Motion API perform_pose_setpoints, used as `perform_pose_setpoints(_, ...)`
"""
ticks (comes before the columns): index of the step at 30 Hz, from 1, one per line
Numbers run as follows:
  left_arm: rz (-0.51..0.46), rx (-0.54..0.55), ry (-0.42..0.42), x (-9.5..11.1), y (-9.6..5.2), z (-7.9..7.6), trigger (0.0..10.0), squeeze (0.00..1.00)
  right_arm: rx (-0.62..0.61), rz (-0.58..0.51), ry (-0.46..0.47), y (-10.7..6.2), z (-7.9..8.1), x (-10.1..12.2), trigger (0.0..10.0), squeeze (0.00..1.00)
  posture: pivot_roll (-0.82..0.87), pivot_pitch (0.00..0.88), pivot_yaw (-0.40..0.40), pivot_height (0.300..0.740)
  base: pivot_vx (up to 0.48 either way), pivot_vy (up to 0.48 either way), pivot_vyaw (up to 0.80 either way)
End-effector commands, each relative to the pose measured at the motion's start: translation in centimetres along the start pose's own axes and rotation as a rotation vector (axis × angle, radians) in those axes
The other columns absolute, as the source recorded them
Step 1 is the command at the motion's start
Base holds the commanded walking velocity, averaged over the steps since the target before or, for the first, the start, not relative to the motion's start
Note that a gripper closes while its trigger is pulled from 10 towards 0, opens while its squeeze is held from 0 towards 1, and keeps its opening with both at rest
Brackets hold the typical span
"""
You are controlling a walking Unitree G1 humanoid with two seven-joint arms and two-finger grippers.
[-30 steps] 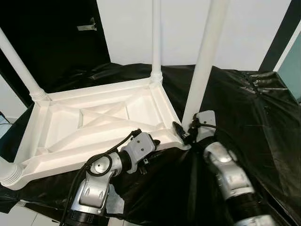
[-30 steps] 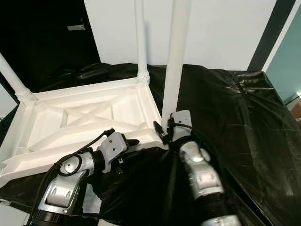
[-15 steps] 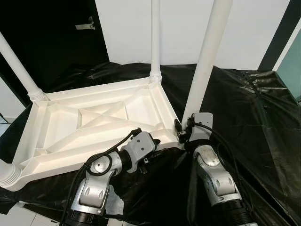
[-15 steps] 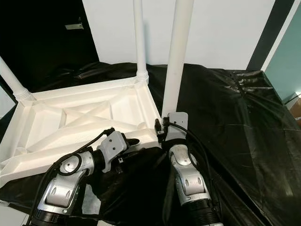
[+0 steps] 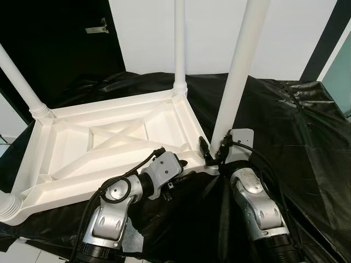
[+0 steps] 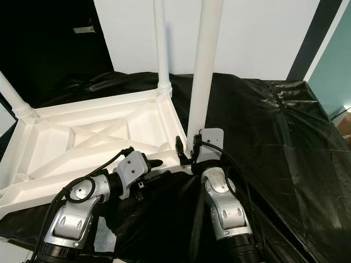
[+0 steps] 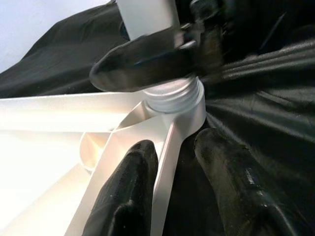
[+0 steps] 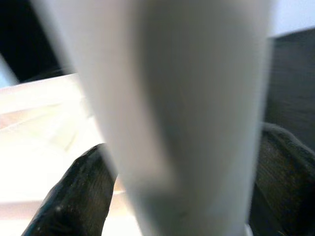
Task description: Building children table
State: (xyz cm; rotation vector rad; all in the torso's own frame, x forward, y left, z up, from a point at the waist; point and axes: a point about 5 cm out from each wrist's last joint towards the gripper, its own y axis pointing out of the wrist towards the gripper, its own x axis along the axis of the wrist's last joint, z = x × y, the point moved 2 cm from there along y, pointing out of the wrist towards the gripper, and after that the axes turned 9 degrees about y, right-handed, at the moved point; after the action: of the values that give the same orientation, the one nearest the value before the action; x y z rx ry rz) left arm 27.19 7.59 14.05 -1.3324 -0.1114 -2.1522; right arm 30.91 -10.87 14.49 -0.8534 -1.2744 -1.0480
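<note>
Both silver arms reach up from the bottom of the frame toward its centre. The left end effector, lower centre-left, has its two black fingers parted with a wide gap between them. The right end effector, lower centre-right, stands upright, its fingers spread apart and clamped.

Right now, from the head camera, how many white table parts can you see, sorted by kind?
Upturned white plastic tabletop: 1
White round plastic legs standing in its corners: 4 (near-right, held by the right gripper; far-right; far-left; near-left, only its base in frame)
Total: 5 parts
</note>
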Motion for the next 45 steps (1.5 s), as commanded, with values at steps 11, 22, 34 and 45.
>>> perform_pose_setpoints(11, 0.038, 0.14, 0.0, -0.5, -0.1, 1.1, 10.0, 0.0, 0.387, 0.109, -0.093, -0.1, -0.8, 0.4, 10.0, 0.0, -0.04, 0.0, 0.011, 0.74, 0.0, 0.0, 0.0)
perform_pose_setpoints(22, 0.029, 0.125, 0.008, -0.4, 0.4, 1.0, 10.0, 0.0, 0.485, 0.161, -0.144, 0.8, -0.4, -0.6, 2.2, 0.0, -0.04, 0.0, 0.006, 0.74, 0.0, 0.0, 0.0)
perform_pose_setpoints(34, 0.034, 0.13, 0.018, -0.5, 0.3, 1.1, 10.0, 0.0, 0.433, 0.196, -0.043, -0.2, -1.0, -2.3, 1.3, 0.0, -0.01, 0.0, -0.009, 0.74, 0.0, 0.0, 0.0)
perform_pose_setpoints(45, 0.033, 0.122, 0.016, -0.6, 0.3, 0.7, 10.0, 0.0, 0.207, 0.159, -0.038, -0.4, -0.6, -3.1, 10.0, 0.0, -0.03, 0.0, -0.016, 0.74, 0.0, 0.0, 0.0)
